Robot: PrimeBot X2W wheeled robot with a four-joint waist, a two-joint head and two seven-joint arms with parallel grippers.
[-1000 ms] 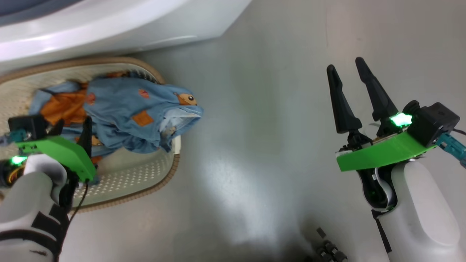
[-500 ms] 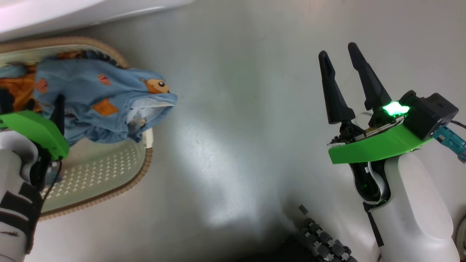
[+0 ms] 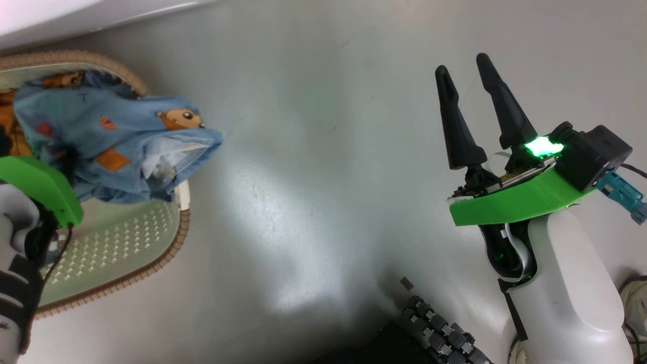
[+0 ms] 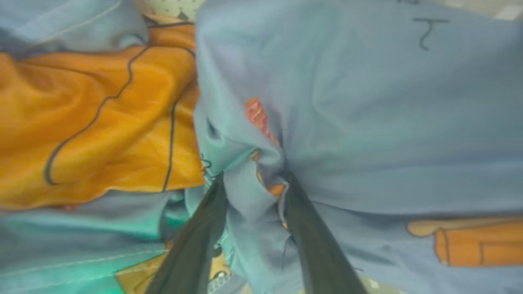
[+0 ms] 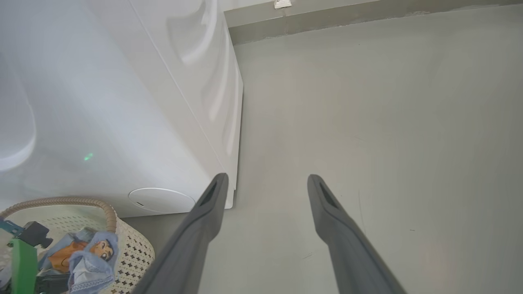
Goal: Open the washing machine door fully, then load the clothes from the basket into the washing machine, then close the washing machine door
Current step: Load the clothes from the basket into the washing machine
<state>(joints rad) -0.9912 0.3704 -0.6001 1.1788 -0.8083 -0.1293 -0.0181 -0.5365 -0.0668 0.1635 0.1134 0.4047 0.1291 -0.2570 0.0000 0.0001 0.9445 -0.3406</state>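
Blue clothes (image 4: 367, 122), earlier loose, now pinched by left tool (image 4: 253, 179).

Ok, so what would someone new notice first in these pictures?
The blue-and-orange clothes heaped in the basket at the head view's left, a fold bunched in the left claw. On the right, the right claw hangs open over the grey floor.

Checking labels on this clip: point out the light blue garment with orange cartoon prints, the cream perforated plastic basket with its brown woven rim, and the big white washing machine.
light blue garment (image 3: 126, 136): head view, plain blue fabric.
cream perforated basket (image 3: 184, 225): head view, brown woven rim.
white washing machine (image 5: 102, 122): right wrist view, panel above round cap.
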